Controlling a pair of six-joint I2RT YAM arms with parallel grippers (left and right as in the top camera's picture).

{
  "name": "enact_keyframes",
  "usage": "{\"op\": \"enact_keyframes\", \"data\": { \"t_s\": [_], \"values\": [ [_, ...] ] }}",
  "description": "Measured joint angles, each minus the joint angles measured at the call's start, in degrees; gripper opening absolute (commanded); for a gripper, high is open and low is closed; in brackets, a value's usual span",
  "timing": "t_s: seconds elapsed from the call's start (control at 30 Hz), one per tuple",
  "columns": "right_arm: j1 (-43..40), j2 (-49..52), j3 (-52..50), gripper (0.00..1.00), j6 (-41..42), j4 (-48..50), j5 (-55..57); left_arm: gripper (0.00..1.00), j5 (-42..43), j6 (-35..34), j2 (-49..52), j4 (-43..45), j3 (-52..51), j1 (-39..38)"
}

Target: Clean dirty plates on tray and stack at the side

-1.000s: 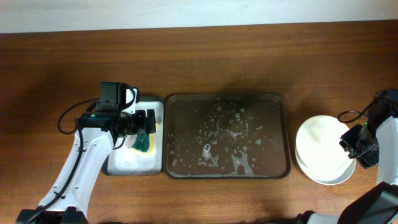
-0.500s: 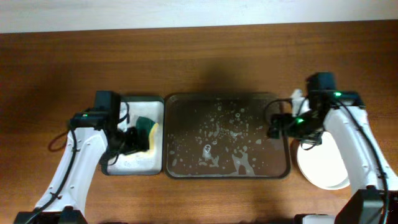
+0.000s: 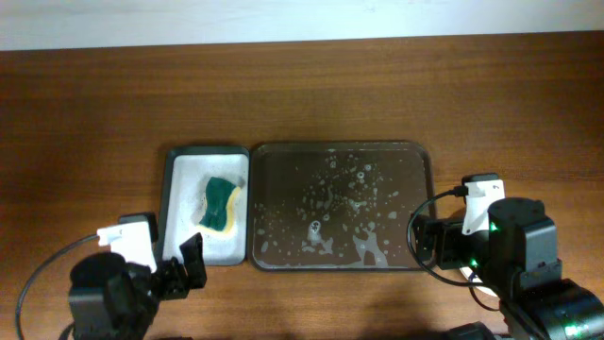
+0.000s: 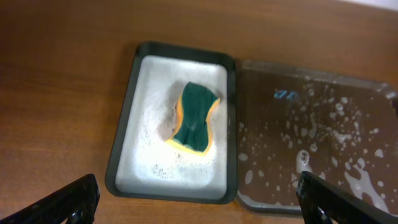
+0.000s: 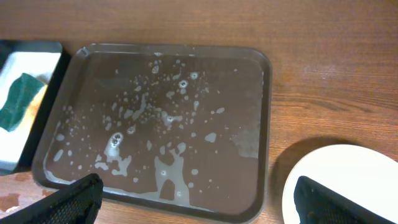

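The right wrist view best shows the round, smooth white plate [image 5: 348, 186], on the bench [image 5: 336, 74] right of the spread right hand [image 5: 199, 202]; sudsy brown tray [image 5: 267, 124] ahead. Left hand [image 4: 199, 205] likewise spread.

The left arm is folded low at the near left; its left gripper [image 3: 184, 267] points far-right, fingers [image 4: 73, 200] spread wide and clasping nothing; the right arm is folded at the near right; its right gripper [image 3: 424, 247] points left, fingers [image 5: 69, 200] equally wide apart and bare.
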Motion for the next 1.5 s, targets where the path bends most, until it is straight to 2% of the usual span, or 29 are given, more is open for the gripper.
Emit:
{"op": "enact_keyframes", "data": {
  "t_s": [0.1, 0.43, 0.47, 0.53, 0.63, 0.8, 0.93, 1.0, 1.2, 1.5],
  "values": [
    [0.0, -0.2, -0.1, 0.99, 0.0, 0.0, 0.0, 1.0, 0.0, 0.0, -4.0, -0.2, -0.2, 0.0],
    [0.0, -0.1, -1.0, 0.99, -0.5, 0.7, 0.3, 0.99, 0.0, 0.0, -4.0, -0.3, -0.2, 0.0],
    [0.0, -3.5, -2.4, 0.99, -0.9, 3.5, 0.5, 0.99, 0.0, 0.0, -4.0, -0.2, -0.2, 0.0],
    [-0.4, -11.5, -9.1, 0.99, -1.8, 15.4, 0.5, 0.99, 0.0, 0.0, -4.0, -0.3, -0.4, 0.0],
    [-2.9, -26.9, -28.6, 0.99, -2.0, 37.9, -0.3, 0.99, 0.0, 0.0, -4.0, -0.5, -0.5, 0.0],
    [-3.5, -39.0, -44.2, 0.99, -2.0, 51.8, 0.0, 0.99, 0.0, 0.0, -4.0, -0.4, -0.6, 0.0],
    [-3.5, -40.3, -53.6, 0.99, -3.5, 61.9, 0.0, 0.99, 0.0, 0.0, -4.0, -0.5, -0.6, 0.0],
    [-4.5, -40.3, -56.0, 0.99, -4.8, 60.6, 0.0, 0.99, 0.0, 0.0, -4.0, -0.5, -0.6, 0.0],
    [-14.5, -40.3, -56.1, 0.99, -5.6, 55.7, 0.9, 0.99, 0.0, 0.0, -4.0, -0.4, -0.6, 0.0],
    [-14.6, -40.4, -56.1, 0.99, -5.8, 55.7, 1.1, 0.99, 0.0, 0.0, -4.0, -0.4, -0.7, 0.0]
  ]
}}
